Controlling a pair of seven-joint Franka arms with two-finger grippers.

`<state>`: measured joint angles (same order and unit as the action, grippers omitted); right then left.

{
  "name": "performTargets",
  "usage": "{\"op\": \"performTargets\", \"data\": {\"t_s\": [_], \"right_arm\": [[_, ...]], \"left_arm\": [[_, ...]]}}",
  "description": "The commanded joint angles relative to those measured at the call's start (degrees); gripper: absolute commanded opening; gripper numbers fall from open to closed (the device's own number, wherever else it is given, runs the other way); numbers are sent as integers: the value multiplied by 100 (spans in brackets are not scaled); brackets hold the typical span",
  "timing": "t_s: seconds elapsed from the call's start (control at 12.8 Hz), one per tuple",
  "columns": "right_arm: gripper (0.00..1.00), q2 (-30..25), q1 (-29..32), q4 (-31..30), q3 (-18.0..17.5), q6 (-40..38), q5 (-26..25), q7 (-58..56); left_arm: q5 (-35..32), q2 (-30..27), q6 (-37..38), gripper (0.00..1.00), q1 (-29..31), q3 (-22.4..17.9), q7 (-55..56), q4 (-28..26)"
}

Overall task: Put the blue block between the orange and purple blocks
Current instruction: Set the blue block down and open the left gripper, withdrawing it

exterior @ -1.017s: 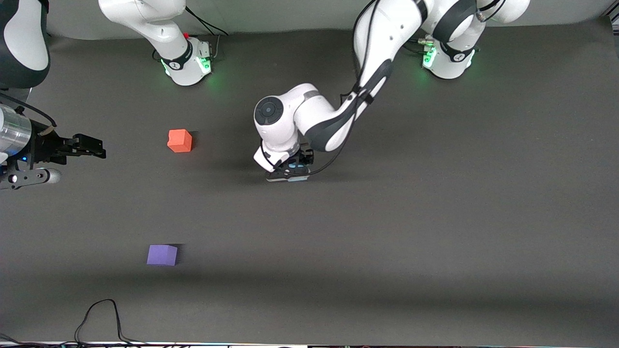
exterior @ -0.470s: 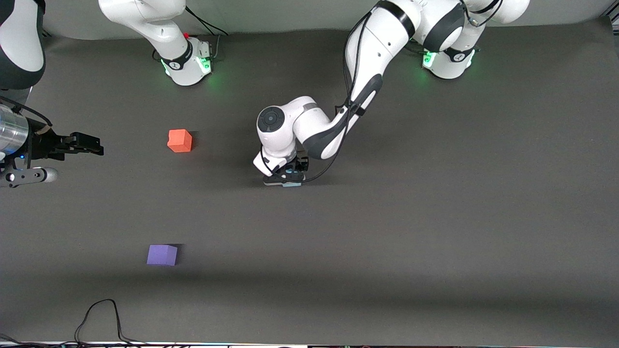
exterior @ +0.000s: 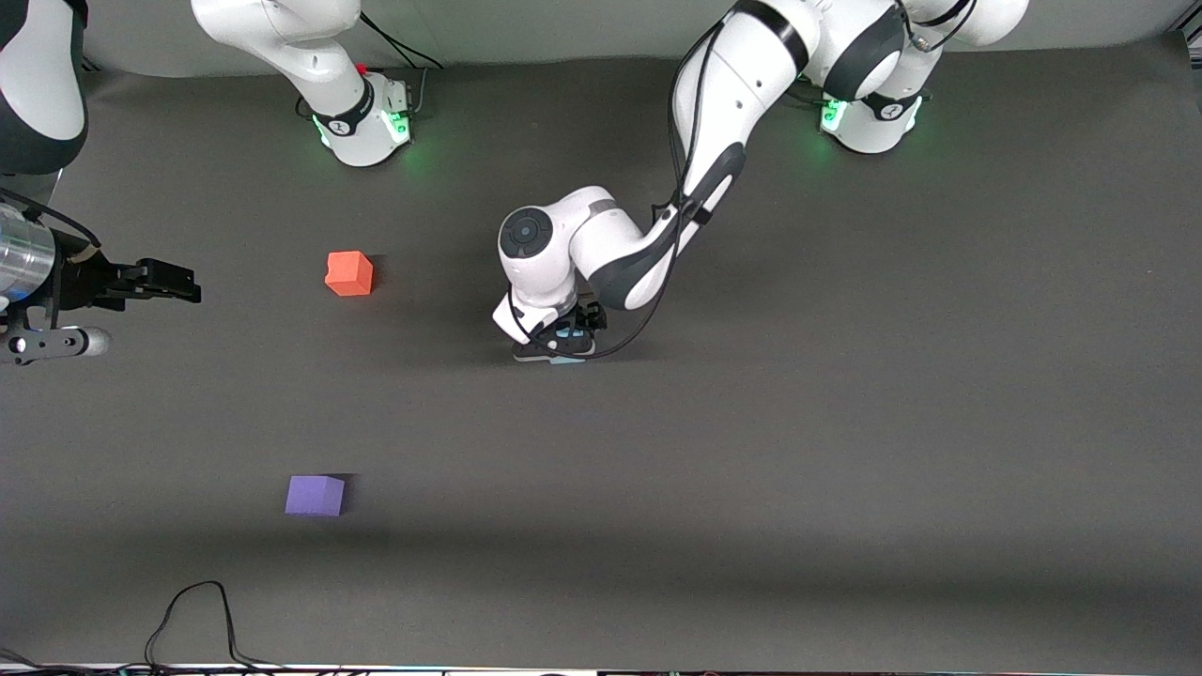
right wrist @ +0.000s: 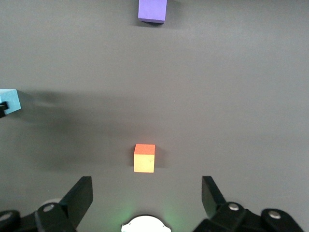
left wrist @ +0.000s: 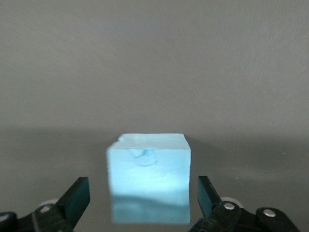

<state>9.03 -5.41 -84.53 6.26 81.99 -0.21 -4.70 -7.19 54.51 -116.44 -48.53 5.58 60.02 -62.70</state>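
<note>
A: Blocks first. Where does each one sit?

B: Blue block rests on the dark table near the middle, under the left arm's hand. Orange block lies toward the right arm's end, farther from the front camera. Purple block lies at that same end, nearer the camera. Blue is well apart from both and not between them.

A: Left gripper?

B: Low at the table, straddling the blue block. In the left wrist view its fingers stand spread, with a gap of table showing on each side of the block, so nothing is held.

A: Any change from a second ago?

B: Yes. The hand has come down slightly and drawn a little away from its base. Half a second back it sat in nearly this same spot. Orange and purple have not shifted.

A: Right gripper?

B: Waiting in the air over the table's edge at the right arm's end, fingers wide apart, empty. Its wrist view looks down on the orange block.
</note>
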Motion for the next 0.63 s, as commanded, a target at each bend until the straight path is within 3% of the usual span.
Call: {"op": "performTargets", "data": {"t_s": [0.0, 0.16, 0.23, 0.55], "right_arm": [[100, -15, 13, 68, 6, -165, 91, 118], [100, 2, -65, 120, -54, -209, 126, 258], [100, 28, -162, 207, -99, -209, 161, 598], [100, 563, -1091, 761, -117, -209, 644, 1811]], "left_arm": [[409, -843, 716, 100, 509, 153, -339, -76], [980, -1484, 1340, 100, 1071, 171, -893, -163], [1165, -1835, 1578, 100, 1422, 162, -1252, -468], [1290, -3759, 1923, 100, 2775, 154, -2341, -2462]]}}
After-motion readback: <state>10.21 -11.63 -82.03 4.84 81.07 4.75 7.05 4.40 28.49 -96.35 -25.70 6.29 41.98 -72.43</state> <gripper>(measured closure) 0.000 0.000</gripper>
